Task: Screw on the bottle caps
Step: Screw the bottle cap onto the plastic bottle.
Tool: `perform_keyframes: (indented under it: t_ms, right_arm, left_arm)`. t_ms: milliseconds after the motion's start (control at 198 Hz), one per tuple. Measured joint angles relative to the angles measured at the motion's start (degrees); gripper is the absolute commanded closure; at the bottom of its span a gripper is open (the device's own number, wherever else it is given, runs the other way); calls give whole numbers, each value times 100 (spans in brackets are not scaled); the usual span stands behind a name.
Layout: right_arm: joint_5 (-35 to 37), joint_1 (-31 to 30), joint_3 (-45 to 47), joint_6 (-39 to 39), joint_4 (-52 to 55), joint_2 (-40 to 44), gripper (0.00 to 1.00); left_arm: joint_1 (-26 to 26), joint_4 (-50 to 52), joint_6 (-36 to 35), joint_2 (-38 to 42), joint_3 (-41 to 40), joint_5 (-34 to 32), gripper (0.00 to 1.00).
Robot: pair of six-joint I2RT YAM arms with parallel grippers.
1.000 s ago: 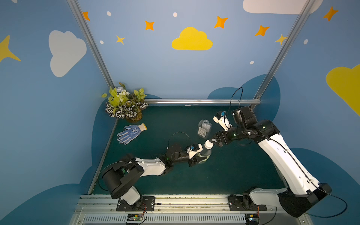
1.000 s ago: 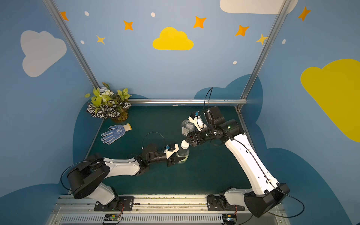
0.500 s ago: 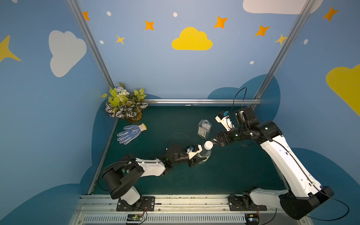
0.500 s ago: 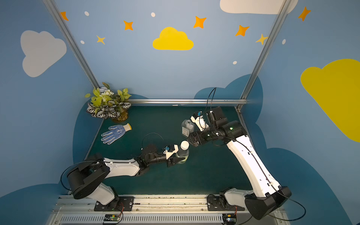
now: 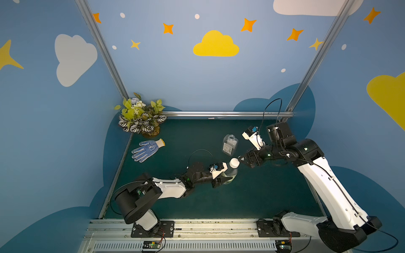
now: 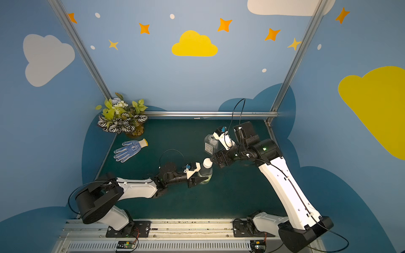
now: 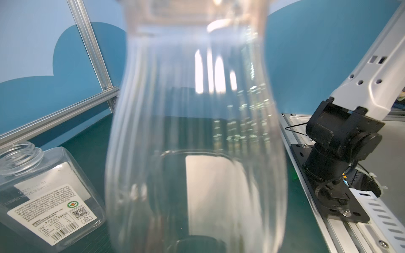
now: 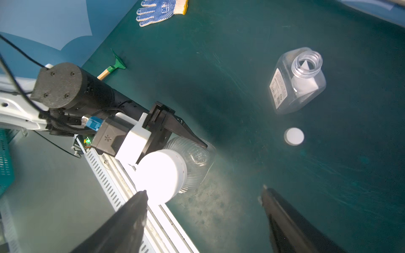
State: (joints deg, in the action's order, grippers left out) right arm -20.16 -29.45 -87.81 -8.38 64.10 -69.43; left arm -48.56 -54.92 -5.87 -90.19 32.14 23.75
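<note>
Your right claw (image 5: 240, 159): stood wide open, empty, right of centre. Loose cap (image 8: 293, 136): lay flat on mat (image 8: 219, 65) beyond its tips, toward the uncapped square bottle (image 5: 230, 144) just above. Your left claw (image 5: 226, 177): gripped the capped slim bottle (image 5: 231, 172).

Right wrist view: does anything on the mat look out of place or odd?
Nothing is spilled or damaged. One white cap lies loose and flat on the mat, apart from the square bottle, whose neck stands open. A work glove and a green-headed wooden-handled tool also lie there, unrelated to capping.
</note>
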Motion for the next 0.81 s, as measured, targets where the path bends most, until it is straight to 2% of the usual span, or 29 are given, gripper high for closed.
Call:
perform_keyframes:
  t_ms: [207,399,571,808]
  right_arm:
    - [-737,-20,-111,-1528,461,352,14]
    - [-1373,-72,90,-2774,570,297,15]
    - [-1554,-199,103,-3259,496,22,19]
    - [-1589,-273,103,-3526,413,-221,28]
  left_arm:
    - [33,15,201,0,68,396,72]
    - [118,-2,350,0,87,850,72]
    - [157,-2,376,0,127,1119,72]
    - [160,-4,378,0,149,1272,72]
